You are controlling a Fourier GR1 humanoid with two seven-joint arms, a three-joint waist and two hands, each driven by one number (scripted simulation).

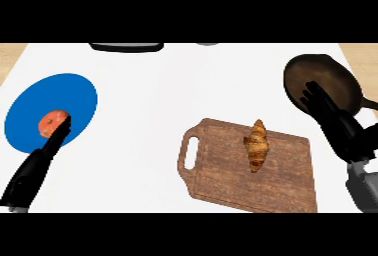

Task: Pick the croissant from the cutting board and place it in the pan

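Observation:
A golden-brown croissant (256, 145) lies crosswise on a wooden cutting board (229, 175) with a handle slot at its left end. The dark round pan (332, 75) sits at the far right of the white counter, nothing visible inside it. My right hand (336, 122) is open, fingers straight, stretched over the pan's near rim and to the right of the board; it touches neither the croissant nor the board. My left hand (37, 167) is open at the lower left, fingertips reaching over a blue plate's near edge.
A blue plate (70, 95) at the left carries an orange-red round fruit (53, 122). A dark object (127, 46) and a small grey one (208, 44) sit at the counter's far edge. Wooden floor shows beyond both sides.

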